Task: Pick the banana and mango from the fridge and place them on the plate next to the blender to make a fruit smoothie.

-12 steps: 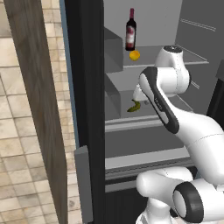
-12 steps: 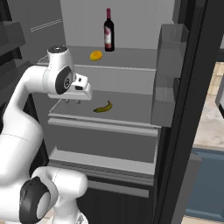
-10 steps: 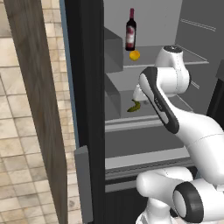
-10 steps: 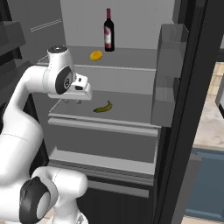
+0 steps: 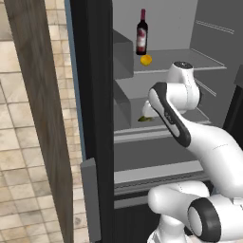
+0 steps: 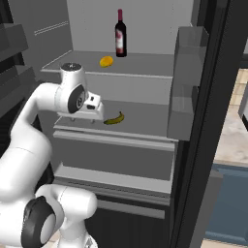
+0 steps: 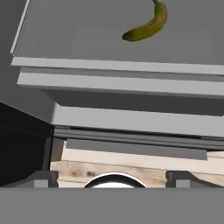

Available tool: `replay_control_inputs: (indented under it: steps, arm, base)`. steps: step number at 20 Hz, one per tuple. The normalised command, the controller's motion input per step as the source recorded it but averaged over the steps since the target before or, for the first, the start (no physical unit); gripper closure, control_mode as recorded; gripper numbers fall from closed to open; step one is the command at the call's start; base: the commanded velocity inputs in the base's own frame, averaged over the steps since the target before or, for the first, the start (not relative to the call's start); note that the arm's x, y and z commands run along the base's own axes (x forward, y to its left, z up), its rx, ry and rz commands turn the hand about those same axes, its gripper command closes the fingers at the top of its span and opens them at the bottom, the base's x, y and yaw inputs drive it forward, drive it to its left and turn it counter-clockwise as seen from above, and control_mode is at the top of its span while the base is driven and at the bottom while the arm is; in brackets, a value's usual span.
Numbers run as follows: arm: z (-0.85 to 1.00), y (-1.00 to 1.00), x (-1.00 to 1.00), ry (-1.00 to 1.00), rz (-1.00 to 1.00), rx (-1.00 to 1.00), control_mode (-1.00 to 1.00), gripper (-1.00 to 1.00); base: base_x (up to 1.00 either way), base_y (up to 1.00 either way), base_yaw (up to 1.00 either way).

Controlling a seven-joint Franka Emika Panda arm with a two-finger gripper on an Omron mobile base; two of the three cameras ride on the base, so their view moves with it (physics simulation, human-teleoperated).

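Pincer (image 6: 95,107) state cannot be told; it hangs at my lower grey fridge (image 6: 145,116) shelf, slightly lower than a moment ago. Curved greenish-yellow banana (image 6: 114,118) lies just beside it, ungrasped. Rounded yellow-orange mango (image 6: 106,61) sits one shelf above, beside the dark wine bottle (image 6: 120,34).

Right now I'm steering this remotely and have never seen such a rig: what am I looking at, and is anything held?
A white robot arm on a driving base is reaching into an open fridge. Two pictures come from base cameras behind the arm, left and right; the third looks along the gripper, whose finger tips stand apart with nothing between them. The banana lies on the middle shelf, just past the hand. The mango and a wine bottle sit on the shelf above.
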Motion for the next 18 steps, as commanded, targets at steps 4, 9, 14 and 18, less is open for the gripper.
replay_control_inputs:
  steps: [4,9,14,18]
  arm:
    - [-0.47,-0.06,0.34,0.00,-0.11,0.05,-1.00,-1.00]
    - [-0.01,-0.24,0.32,-0.02,-0.15,0.05,-1.00,-1.00]
    - [-0.02,0.00,0.44,-0.01,-0.06,0.00,-1.00,-1.00]
    - [-0.08,0.00,0.51,0.00,-0.02,0.00,-1.00,-1.00]
  base:
    - [0.00,0.00,0.00]
    - [0.00,0.00,0.00]
    - [0.00,0.00,0.00]
    - [0.00,0.00,0.00]
